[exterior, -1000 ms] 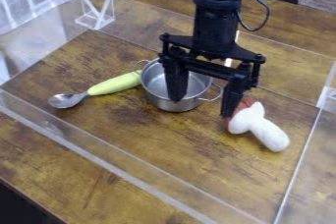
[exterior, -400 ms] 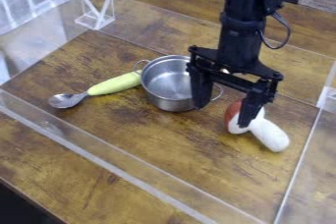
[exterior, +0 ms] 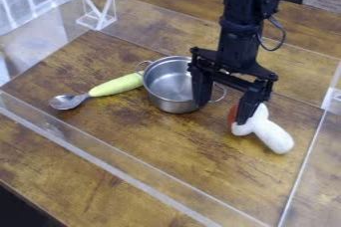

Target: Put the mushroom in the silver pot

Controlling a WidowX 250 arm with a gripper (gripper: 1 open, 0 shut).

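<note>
Down and across toward the mushroom (exterior: 262, 133) — that's where the arm has carried the tool (exterior: 224, 108) since the earlier frame, in the one view I have. Its fingers are spread wide, and the mushroom lies on the counter (exterior: 160, 176) beside the silver pot (exterior: 170, 87) — so it looks to me like lining up for the pick.

Black segmented arm (exterior: 240, 27), thin black cable.
</note>
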